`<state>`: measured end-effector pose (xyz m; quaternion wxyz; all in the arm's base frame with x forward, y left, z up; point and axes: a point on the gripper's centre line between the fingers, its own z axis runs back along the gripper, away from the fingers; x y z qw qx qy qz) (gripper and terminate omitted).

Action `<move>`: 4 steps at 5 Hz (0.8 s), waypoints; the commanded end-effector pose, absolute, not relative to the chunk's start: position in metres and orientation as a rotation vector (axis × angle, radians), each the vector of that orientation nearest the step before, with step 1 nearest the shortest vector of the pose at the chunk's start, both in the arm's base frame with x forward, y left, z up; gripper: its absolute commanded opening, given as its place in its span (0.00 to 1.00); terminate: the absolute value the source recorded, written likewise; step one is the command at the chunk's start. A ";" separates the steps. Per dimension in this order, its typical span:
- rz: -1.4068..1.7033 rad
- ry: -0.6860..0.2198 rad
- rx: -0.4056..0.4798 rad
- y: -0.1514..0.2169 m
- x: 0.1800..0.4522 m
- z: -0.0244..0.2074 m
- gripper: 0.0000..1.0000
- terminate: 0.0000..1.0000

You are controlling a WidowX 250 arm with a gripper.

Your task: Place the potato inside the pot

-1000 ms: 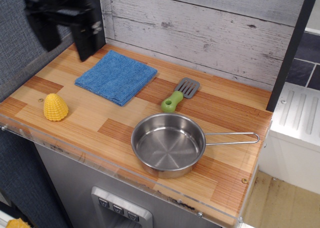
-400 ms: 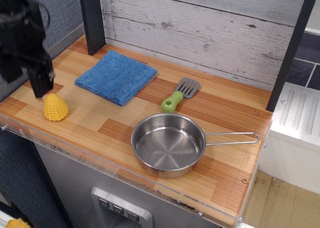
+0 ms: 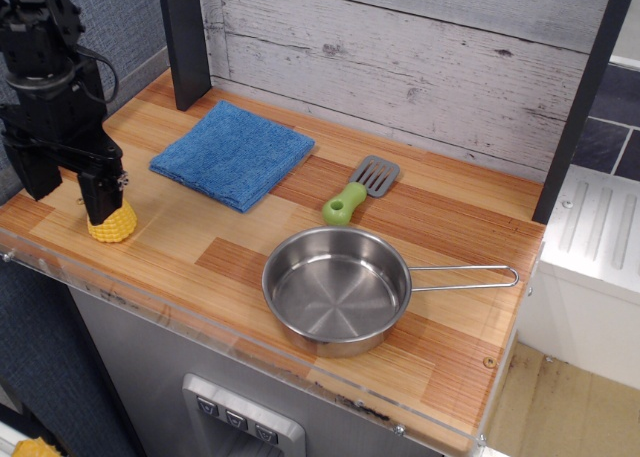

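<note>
At the far left of the wooden bench (image 3: 230, 267), the robot's black gripper (image 3: 70, 192) stands over the yellow potato (image 3: 116, 225), its jaws spread with one finger covering the toy's top and the other off toward the bench edge; nothing is gripped, and whether the near finger touches the toy cannot be told. The potato sits on the bench near the left front corner, well apart from the pot (image 3: 336, 290).

The risk here looks plain: the toy is small, rounded and bumpy, and the jaws seem set off-centre to it. A squeeze from this stance could pinch only its crown or push it sideways, and so near the clear front lip it might roll off the bench altogether.

A blue cloth (image 3: 233, 153) lies flat behind and to the right, out of the likely carrying path. Further right a green-handled spatula (image 3: 358, 191) rests just behind the pot; a low carry could clip it. The steel pot stands empty near the front edge, handle pointing right. Its wide mouth forgives a loose aim, but a drop from height could bounce the hard plastic toy off the slick base and out again.
</note>
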<state>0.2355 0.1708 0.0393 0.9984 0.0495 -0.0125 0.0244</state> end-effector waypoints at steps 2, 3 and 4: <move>0.051 -0.085 0.062 0.161 0.270 0.031 1.00 0.00; 0.047 -0.075 0.067 0.161 0.272 0.027 0.00 0.00; 0.033 -0.075 0.069 0.158 0.272 0.034 0.00 0.00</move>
